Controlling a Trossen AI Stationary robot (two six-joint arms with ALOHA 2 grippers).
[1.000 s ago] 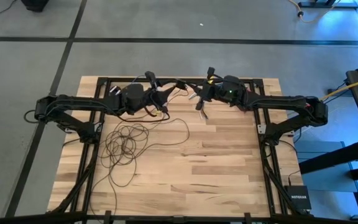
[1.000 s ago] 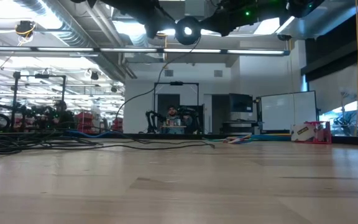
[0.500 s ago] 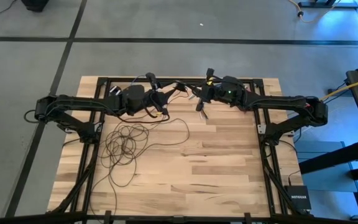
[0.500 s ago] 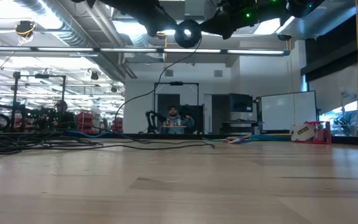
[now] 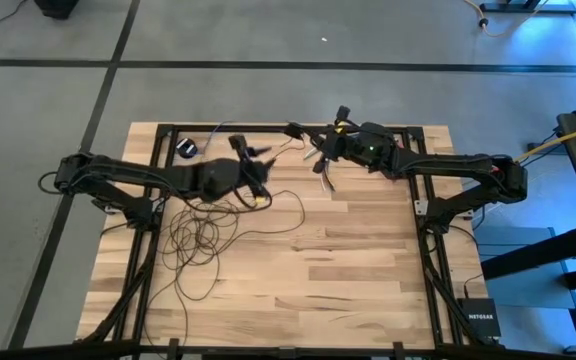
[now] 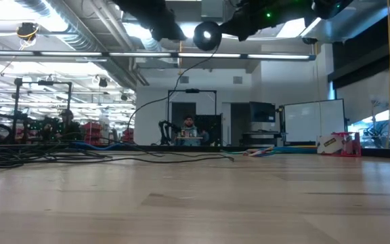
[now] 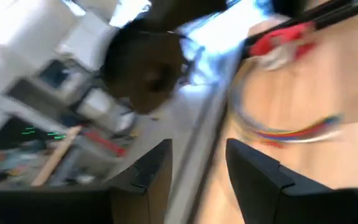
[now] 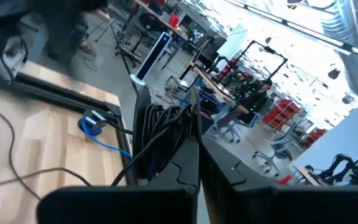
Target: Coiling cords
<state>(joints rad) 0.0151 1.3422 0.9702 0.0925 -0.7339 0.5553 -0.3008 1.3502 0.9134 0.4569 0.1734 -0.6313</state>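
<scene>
Looking down on the table from the high view, I find the near half bare of task items but for cord on its left. The slack of the cords lies in loose, uneven loops on the left side of the wood, below the left arm, with one strand curving out toward the middle. Farther back, the left gripper hangs above the table's far part, fingers parted with a clear gap and nothing between them in its wrist view. Across from it the right gripper is clamped on a black spool of dark cord, raised off the table. A small dark round object sits near the far left edge; I cannot tell what it is.

Step in hand, as I judge it: many wraps are gathered on the spool in the right gripper and the left is free to fetch more slack. The next move calls for lowering the left gripper to a single strand of the loose loops without snagging its neighbours.
</scene>
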